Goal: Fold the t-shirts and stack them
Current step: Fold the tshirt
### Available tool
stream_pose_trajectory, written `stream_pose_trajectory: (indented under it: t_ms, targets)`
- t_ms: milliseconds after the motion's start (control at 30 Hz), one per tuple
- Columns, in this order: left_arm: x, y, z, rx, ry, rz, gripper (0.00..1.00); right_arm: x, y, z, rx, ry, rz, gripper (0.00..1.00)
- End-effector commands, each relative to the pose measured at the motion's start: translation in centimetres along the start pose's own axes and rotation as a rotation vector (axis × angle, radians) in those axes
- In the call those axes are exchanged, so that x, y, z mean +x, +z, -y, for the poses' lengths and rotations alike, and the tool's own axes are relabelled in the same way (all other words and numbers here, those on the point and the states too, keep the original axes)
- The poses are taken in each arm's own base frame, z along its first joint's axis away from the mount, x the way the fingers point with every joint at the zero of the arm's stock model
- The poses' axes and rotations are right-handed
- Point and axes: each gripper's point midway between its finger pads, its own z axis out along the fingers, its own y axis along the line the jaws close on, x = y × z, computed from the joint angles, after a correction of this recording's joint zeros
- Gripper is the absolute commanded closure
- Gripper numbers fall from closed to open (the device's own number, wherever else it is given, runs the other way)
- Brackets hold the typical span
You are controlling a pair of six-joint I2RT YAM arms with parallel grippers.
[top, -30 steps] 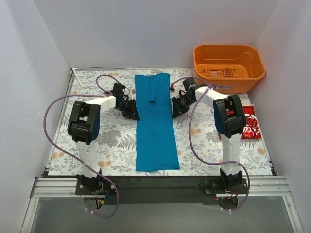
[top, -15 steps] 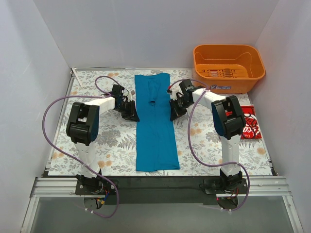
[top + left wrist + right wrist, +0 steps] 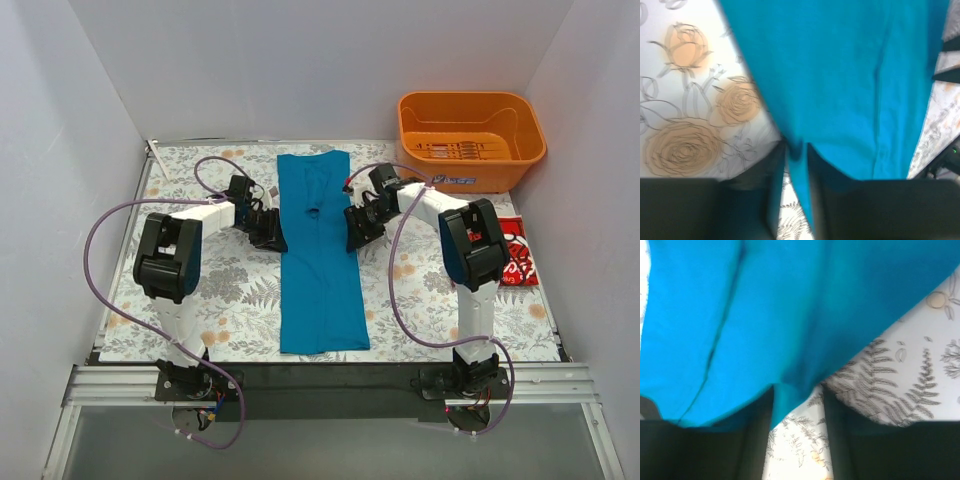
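Observation:
The teal-blue t-shirt lies folded into a long narrow strip down the middle of the table. My left gripper is at its left edge, about halfway down. In the left wrist view it is slightly open, with the teal edge between its jaws. My right gripper is at the shirt's right edge, opposite the left one. In the right wrist view it is open, with the teal edge reaching partly between its jaws. The red t-shirt with white lettering lies folded at the right table edge.
An orange plastic basket stands at the back right corner. The table carries a floral cloth. White walls close in the left, back and right sides. The right arm's upright link stands next to the red shirt.
My right gripper has shifted only slightly at the teal shirt's right edge. The left gripper has stayed at the left edge with only a slight shift. The shirt has not visibly moved.

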Motion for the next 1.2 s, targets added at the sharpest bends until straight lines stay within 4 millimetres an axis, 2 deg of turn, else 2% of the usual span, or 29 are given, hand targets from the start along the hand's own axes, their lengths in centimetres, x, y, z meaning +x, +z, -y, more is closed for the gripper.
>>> stream_pose_trajectory:
  t_ms: [0,33,133,167,233,267,300,333,367,400,433,467,500,533,567,600,633,700,733,800,833,900,933,1033,1067,1167]
  targets:
    - [0.2,-2.1,0.5,-0.013,0.082,0.024,0.72,-0.8,-2.0,-0.6,0.024,-0.080,0.008,0.45]
    - [-0.8,-3.6,1.7,0.014,0.158,0.075,0.68,-1.7,-2.8,-1.0,0.021,-0.119,0.036,0.36]
    - [-2.2,-6.5,4.4,0.074,0.285,0.175,0.52,-3.9,-5.8,-2.8,0.027,-0.208,0.122,0.29]
    - [-2.9,-8.8,5.9,0.082,0.368,0.246,0.45,-4.9,-6.9,-3.3,0.036,-0.258,0.156,0.28]
    - [-3.5,-11.3,7.6,0.098,0.479,0.318,0.31,-6.5,-9.8,-4.8,0.061,-0.344,0.235,0.25]
    - [-3.8,-12.4,8.3,0.093,0.573,0.357,0.29,-7.1,-10.8,-5.3,0.078,-0.402,0.266,0.23]
    - [-3.9,-14.9,9.9,0.092,0.654,0.427,0.26,-8.5,-13.1,-6.5,0.104,-0.474,0.345,0.21]
    - [-3.6,-16.1,10.9,0.113,0.719,0.461,0.21,-9.3,-14.3,-6.8,0.139,-0.526,0.389,0.17]
    - [-3.3,-17.1,11.8,0.126,0.786,0.493,0.20,-10.1,-15.6,-7.4,0.163,-0.586,0.440,0.16]
    - [-2.5,-19.3,13.0,0.131,0.911,0.556,0.20,-11.2,-17.9,-8.9,0.204,-0.714,0.540,0.13]
    - [-1.2,-19.9,14.4,0.206,1.003,0.570,0.19,-11.7,-19.0,-10.1,0.216,-0.790,0.593,0.02]
    - [-0.2,-20.6,15.2,0.234,1.075,0.590,0.18,-11.9,-19.8,-11.1,0.222,-0.862,0.638,0.01]
    - [0.9,-22.1,16.2,0.249,1.158,0.642,0.18,-11.3,-21.0,-12.1,0.236,-0.958,0.681,0.02]
    - [2.3,-21.7,16.0,0.274,1.180,0.639,0.18,-11.9,-21.8,-14.0,0.208,-1.051,0.763,0.02]
    - [3.8,-21.7,16.8,0.338,1.223,0.631,0.17,-11.3,-21.9,-14.9,0.185,-1.110,0.777,0.02]
    - [4.6,-21.5,16.6,0.340,1.311,0.632,0.17,-10.6,-22.6,-16.2,0.174,-1.222,0.794,0.02]
    - [6.4,-21.1,16.3,0.360,1.314,0.599,0.17,-8.2,-20.8,-17.3,0.072,-1.297,0.748,0.02]
    - [8.7,-20.0,16.4,0.396,1.374,0.551,0.16,-4.7,-20.0,-18.9,-0.014,-1.431,0.701,0.02]
    - [10.3,-18.9,15.7,0.409,1.402,0.504,0.16,-2.0,-17.6,-18.9,-0.060,-1.482,0.630,0.01]
    - [12.8,-17.4,15.8,0.446,1.460,0.452,0.15,0.9,-16.1,-19.2,-0.058,-1.514,0.566,0.02]
    - [14.9,-16.2,15.6,0.483,1.496,0.419,0.15,4.0,-13.6,-19.4,-0.125,-1.526,0.498,0.02]
    - [16.3,-14.7,14.8,0.466,1.508,0.384,0.14,6.9,-12.5,-19.9,-0.160,-1.551,0.454,0.02]
    - [18.1,-13.3,14.0,0.485,1.524,0.333,0.14,9.9,-10.5,-20.0,-0.225,-1.552,0.395,0.03]
    - [20.2,-11.3,12.2,0.458,1.575,0.258,0.18,14.1,-8.0,-20.2,-0.278,-1.601,0.302,0.10]
    - [21.1,-10.4,11.3,0.453,1.573,0.231,0.20,16.3,-6.7,-19.2,-0.298,-1.591,0.250,0.13]
    - [22.2,-9.2,10.8,0.439,1.578,0.186,0.27,17.9,-5.2,-18.8,-0.296,-1.601,0.221,0.22]
